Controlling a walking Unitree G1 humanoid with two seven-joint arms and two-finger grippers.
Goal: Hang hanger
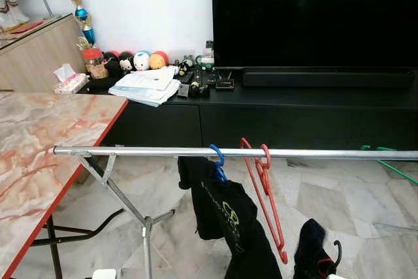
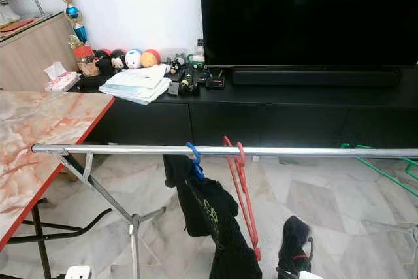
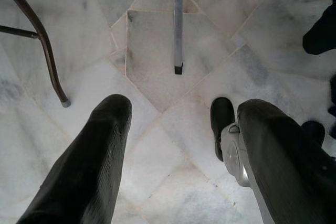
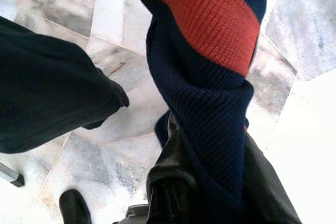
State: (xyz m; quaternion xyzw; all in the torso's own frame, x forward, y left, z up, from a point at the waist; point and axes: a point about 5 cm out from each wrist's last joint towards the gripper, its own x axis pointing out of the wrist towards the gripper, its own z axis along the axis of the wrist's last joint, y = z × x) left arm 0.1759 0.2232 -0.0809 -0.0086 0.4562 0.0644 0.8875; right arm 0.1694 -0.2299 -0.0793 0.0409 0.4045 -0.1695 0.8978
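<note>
- Hanging from rail (image 1: 313, 153): blue hanger (image 1: 217, 157) with black shirt (image 1: 228, 217), red hanger (image 1: 268, 194).
- Right claw (image 4: 210, 182) clamped on navy-and-orange garment (image 4: 210, 51) with black hanger (image 1: 336, 253).
- Left claw (image 3: 176, 145) fingers apart over floor (image 3: 157, 51).

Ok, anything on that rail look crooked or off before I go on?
Yes. The red hanger hangs empty and slanted on the rail, beside the blue hanger, whose black shirt droops bunched to one side. The right gripper holds a navy and orange garment low, below the rail.
</note>
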